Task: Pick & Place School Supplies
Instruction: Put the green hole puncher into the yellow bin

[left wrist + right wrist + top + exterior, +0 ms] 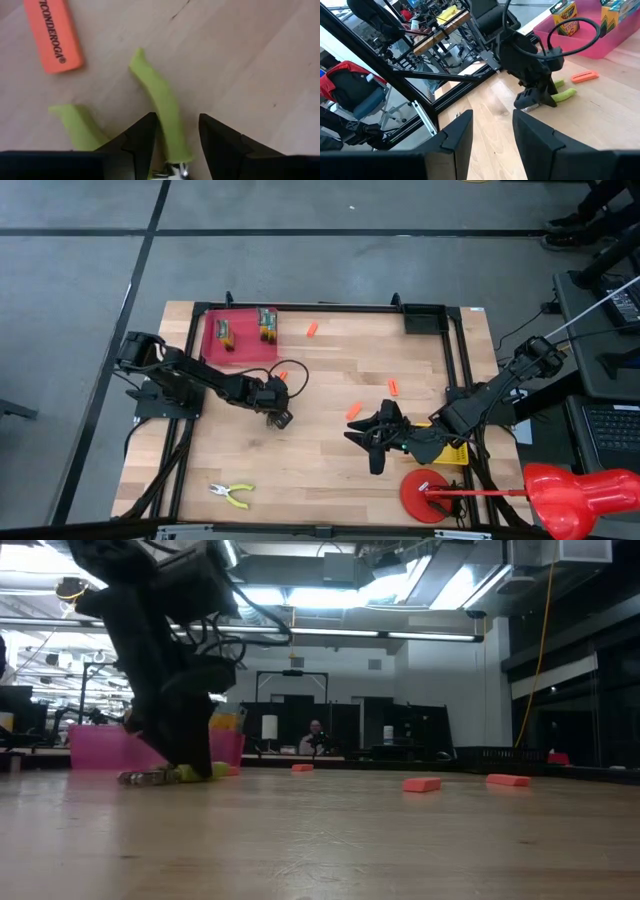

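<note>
My left gripper (277, 413) is down at the table's middle left, open, its fingers either side of one yellow-green handle (161, 97) of a small pair of pliers lying flat. The other handle (75, 125) lies outside the fingers. An orange eraser (52, 32) lies just beyond. My right gripper (375, 438) hovers open over the table's middle right and touches nothing. A second pair of pliers (232, 494) lies near the near edge. Two crayon boxes (224, 332) (267, 323) stand in the pink tray (245, 352). Orange erasers (311, 329) (394, 387) (354, 410) lie loose. My left gripper comes from above, pointing down, with its fingers across the one pliers handle near the pivot (172, 150). One finger (145, 140) stands close against the handle's side, and a gap shows at the other finger (220, 145). Whether it touches, I cannot tell. The pliers lie on the table.
A yellow mesh basket (455, 452) sits under the right arm at the right edge, and a red round object (425, 495) lies near the near right corner. A black frame (460, 360) runs along the table's sides. Bare wood lies between the two grippers.
</note>
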Controlling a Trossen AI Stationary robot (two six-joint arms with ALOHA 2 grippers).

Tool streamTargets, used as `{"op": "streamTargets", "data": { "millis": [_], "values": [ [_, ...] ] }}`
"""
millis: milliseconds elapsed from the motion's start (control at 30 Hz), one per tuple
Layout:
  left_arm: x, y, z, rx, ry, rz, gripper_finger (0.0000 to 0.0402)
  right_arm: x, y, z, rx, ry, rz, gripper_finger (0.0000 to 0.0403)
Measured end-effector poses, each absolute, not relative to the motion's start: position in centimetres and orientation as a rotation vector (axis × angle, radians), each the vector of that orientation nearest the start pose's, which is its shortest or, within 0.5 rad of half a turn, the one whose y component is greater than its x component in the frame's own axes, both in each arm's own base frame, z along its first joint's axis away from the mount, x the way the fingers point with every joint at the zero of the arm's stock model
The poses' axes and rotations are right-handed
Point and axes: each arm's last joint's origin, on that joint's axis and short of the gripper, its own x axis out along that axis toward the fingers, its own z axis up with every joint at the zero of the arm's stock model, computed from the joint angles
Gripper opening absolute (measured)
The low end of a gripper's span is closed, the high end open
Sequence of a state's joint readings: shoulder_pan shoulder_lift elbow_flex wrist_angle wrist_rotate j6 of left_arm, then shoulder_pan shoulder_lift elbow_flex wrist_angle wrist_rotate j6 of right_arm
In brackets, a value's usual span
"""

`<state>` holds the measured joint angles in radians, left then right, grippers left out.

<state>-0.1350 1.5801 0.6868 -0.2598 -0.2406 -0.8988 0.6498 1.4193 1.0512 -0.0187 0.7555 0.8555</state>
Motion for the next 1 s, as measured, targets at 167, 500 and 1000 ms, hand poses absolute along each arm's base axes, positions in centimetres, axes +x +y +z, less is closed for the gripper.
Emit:
{"op": "streamTargets", "data": {
  "millis": [167,500,1000],
  "values": [
    [26.3,-3.0,12.1,-0.613,0.962,0.646,0.0111,26.1,17.3,29.9,0.602,0.225,-0.218,0.0144],
    [27.5,-2.9,14.9,-0.663,0.774,0.451,0.0035,26.1,17.4,29.9,0.594,0.228,-0.215,0.0144],
    [28.9,-2.7,25.3,-0.786,-0.095,-0.338,0.0035,25.8,16.4,33.7,0.68,0.067,-0.057,0.0144]
  ]
}}
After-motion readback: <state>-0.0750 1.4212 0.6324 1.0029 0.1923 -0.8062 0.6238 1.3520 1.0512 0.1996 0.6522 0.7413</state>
